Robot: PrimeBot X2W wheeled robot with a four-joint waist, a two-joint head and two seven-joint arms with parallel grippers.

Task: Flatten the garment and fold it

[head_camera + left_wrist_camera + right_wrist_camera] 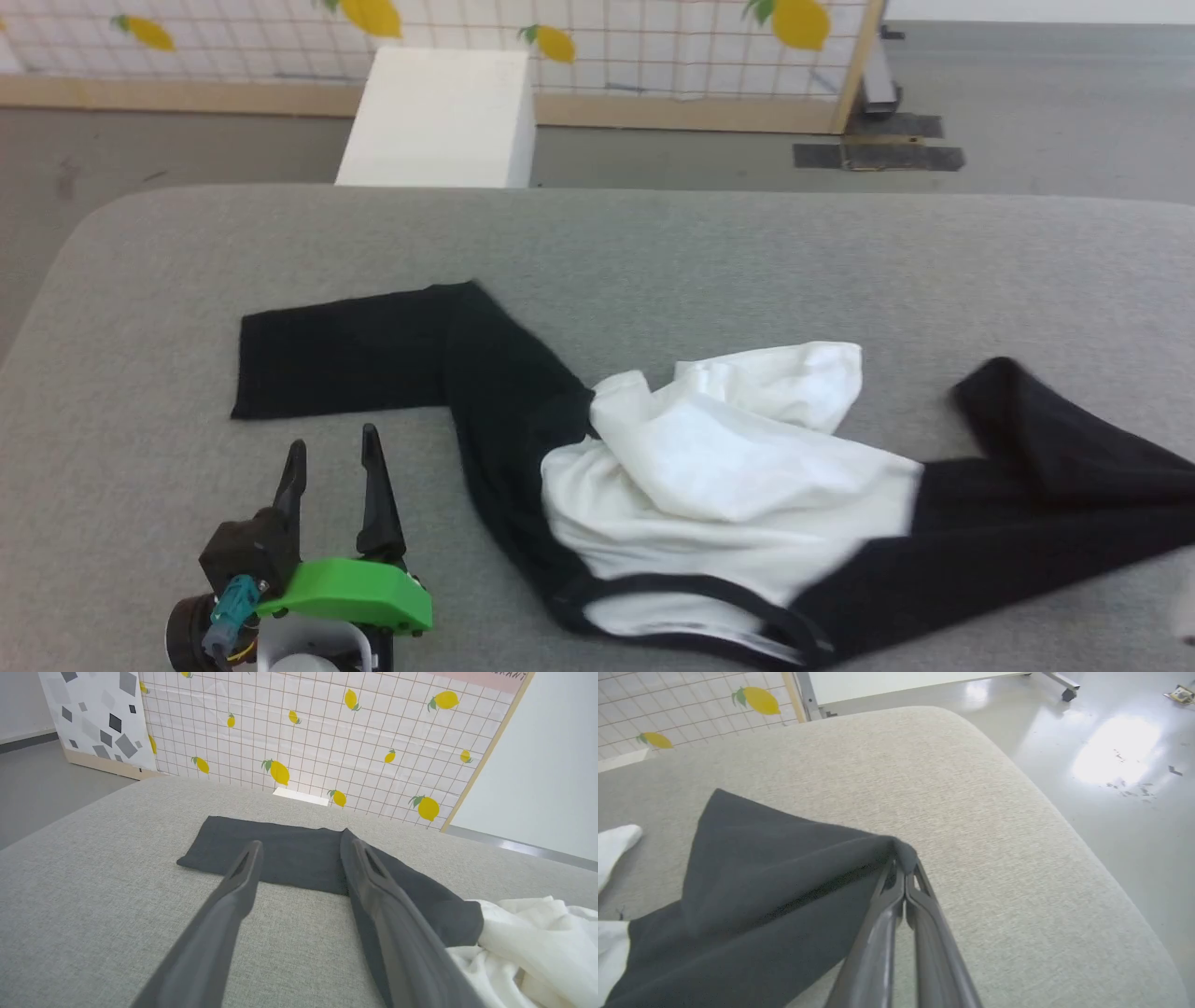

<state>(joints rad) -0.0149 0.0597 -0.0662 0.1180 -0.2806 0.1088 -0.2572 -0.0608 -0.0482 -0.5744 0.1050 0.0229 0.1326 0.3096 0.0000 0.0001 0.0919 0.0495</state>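
Sprawling over the grey worktop point(653, 243), the garment point(709, 467) is lying crumpled, one black sleeve point(345, 350) flat on my left. My right jaws are pinching the other sleeve point(784, 872); my left jaws are standing wide apart near the flat one.

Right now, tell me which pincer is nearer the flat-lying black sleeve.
Left. The left pincer, open, is just short of that sleeve; the right pincer is shut on the other sleeve.
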